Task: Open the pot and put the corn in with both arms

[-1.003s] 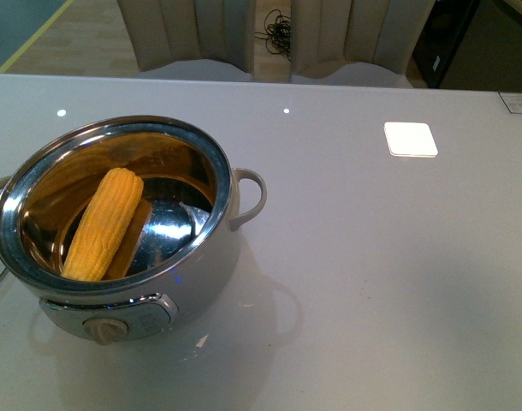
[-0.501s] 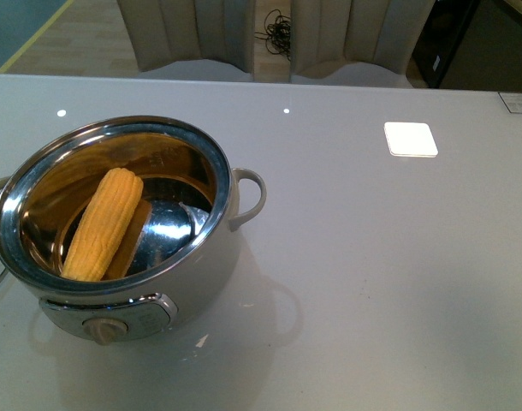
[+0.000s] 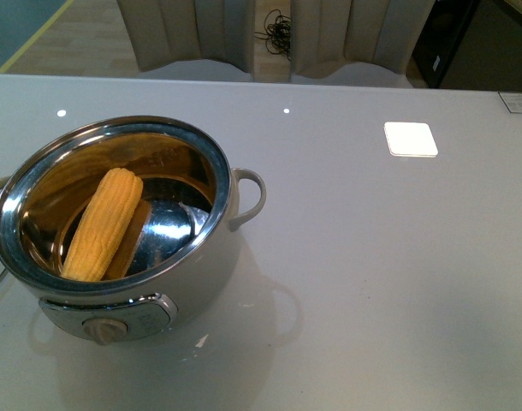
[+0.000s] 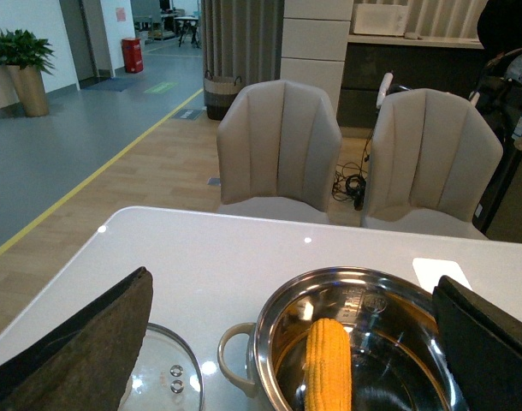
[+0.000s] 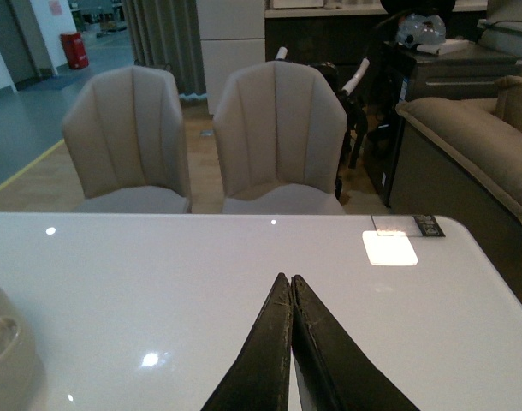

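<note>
The left gripper (image 4: 291,342) is seen with its jaws spread wide apart and nothing between them; the two dark fingers (image 4: 81,347) frame the edges of the left wrist view, with the pot below and ahead of them. The right gripper (image 5: 291,287) is seen with its fingertips pressed together, nothing held, over bare table (image 5: 201,282) to the side of the pot, of which only the handle edge (image 5: 4,342) is caught in the right wrist view. Neither arm is shown in the front view.

The pot (image 3: 201,274) is found open on the near left part of the table, its steel rim uncovered and its knob facing the robot. The corn (image 3: 103,224) is lying inside it, leaned along the inner wall with its blunt end up toward the far rim. A glass lid (image 4: 163,381) is seen lying flat on the table just beside the pot, on its left, apart from it.

Both parts of the task are judged to be done: the lid is off and the cob is in. Nothing further appears to be required, except perhaps that the arms be kept clear.
</note>
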You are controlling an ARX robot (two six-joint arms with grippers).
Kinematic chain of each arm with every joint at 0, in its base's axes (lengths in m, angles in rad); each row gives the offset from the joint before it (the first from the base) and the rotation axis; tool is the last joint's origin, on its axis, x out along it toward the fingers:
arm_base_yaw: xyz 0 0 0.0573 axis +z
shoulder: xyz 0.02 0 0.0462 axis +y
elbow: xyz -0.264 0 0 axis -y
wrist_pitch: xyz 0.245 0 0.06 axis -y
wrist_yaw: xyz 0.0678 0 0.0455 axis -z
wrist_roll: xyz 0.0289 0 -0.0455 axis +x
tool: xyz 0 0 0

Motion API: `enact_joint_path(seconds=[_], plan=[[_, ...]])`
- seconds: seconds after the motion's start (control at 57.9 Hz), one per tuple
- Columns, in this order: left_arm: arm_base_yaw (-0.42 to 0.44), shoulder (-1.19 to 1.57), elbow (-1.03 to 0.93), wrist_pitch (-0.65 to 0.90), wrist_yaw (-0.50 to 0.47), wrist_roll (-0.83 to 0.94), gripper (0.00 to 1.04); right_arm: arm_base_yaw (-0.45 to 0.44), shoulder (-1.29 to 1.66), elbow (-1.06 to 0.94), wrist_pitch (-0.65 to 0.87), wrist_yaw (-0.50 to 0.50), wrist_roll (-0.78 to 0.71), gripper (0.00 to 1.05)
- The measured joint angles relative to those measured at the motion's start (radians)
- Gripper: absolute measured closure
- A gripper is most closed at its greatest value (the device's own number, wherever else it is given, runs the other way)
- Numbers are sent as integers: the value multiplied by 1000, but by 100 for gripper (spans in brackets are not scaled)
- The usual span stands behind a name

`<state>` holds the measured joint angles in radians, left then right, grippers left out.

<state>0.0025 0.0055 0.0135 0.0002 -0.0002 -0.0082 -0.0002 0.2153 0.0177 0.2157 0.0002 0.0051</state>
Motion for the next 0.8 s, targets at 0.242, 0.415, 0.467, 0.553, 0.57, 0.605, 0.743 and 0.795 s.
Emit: enact_joint_path(seconds=[0.242,0.415,0.467,0.553,0.57,0.605,0.743,0.795], plan=[[0,0,0,0,0,0,7,0,-172,0,-200,0,0,103],[0,0,0,0,0,0,7,0,-208,0,-213,0,0,103],[0,0,0,0,0,0,7,0,-208,0,-214,0,0,103],[0,0,0,0,0,0,7,0,-209,0,-213,0,0,103],[0,0,0,0,0,0,7,0,-209,0,-214,0,0,103],[0,0,0,0,0,0,7,0,-209,0,-214,0,-2,100],[0,0,0,0,0,0,7,0,-209,0,-214,0,-2,76],[0,0,0,0,0,0,7,0,-209,0,-214,0,-2,67]])
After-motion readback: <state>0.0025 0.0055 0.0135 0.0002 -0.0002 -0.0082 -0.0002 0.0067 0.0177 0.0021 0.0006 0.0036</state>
